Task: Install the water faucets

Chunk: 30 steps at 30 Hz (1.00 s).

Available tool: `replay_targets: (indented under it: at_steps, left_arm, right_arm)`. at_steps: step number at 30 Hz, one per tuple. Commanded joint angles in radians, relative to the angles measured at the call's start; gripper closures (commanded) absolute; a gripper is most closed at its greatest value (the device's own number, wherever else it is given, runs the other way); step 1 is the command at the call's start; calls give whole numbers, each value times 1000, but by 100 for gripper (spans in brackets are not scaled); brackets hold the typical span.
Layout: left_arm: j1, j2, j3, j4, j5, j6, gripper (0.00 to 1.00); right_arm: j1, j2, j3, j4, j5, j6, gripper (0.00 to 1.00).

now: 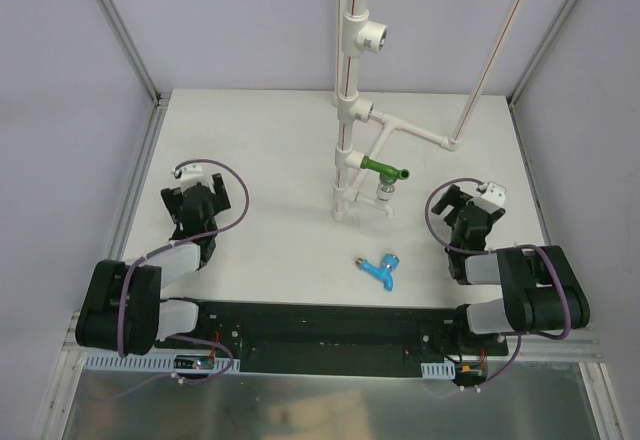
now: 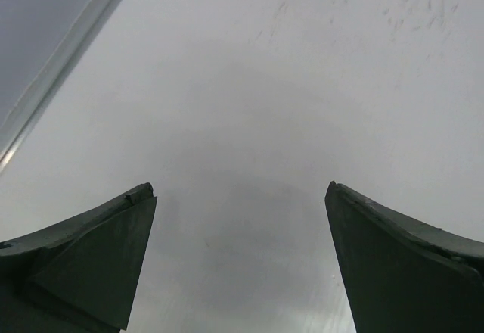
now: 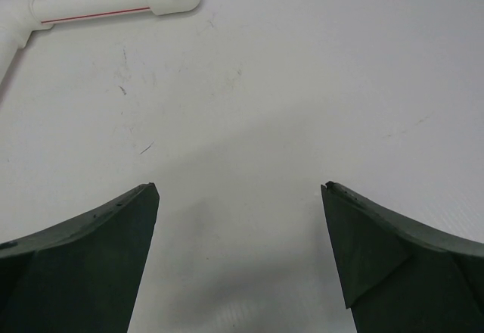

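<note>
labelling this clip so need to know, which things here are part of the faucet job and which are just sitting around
Part of the job:
- light blue faucet, loose on the table
- dark green faucet, at the pipework
- white pipework

Just there:
- black base rail
- metal frame posts

You've got the left gripper [image 2: 240, 188] spread wide over the table [image 2: 249, 98]; rail [image 2: 64, 57] at 10 o'clock, possibly scuffs [image 2: 412, 11] at 1.

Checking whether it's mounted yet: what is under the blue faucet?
The blue faucet lies directly on the white table, apart from the pipe stand. Its underside is covered.
</note>
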Motion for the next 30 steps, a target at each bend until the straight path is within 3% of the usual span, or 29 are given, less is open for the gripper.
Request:
replay_targets:
  at_steps: [1,2,5,6,9,11,15,19,24,30]
  left_arm:
    - [-24,-156,159,-393,-144,-175,0]
    - [-26,-178,192,-454,-124,-205,0]
    - [-29,-225,219,-568,-109,-313,0]
    - [-29,-245,230,-614,-113,-356,1]
    - [-26,-279,294,-828,-112,-534,1]
    - [-24,-291,331,-892,-8,-539,0]
    - [-24,-348,351,-930,156,-542,1]
    - [-24,-441,333,-956,282,-554,0]
    - [-70,-482,307,-967,420,-571,3]
    - [-455,-417,315,-966,198,-609,2]
  right_arm:
    - [13,-103,-45,96,94,16,1]
    - [16,-174,-32,-18,146,44,1]
    - [11,-396,114,-625,336,304,1]
    - [10,-461,163,-765,335,355,1]
    - [11,-556,234,-984,283,398,1]
    - [9,-599,277,-1128,237,461,1]
    - [10,-653,338,-1282,-3,499,1]
    - [22,-673,326,-1371,-290,551,9]
    - [115,-736,242,-1399,-420,590,10]
    - [247,-757,205,-1452,-401,628,11]
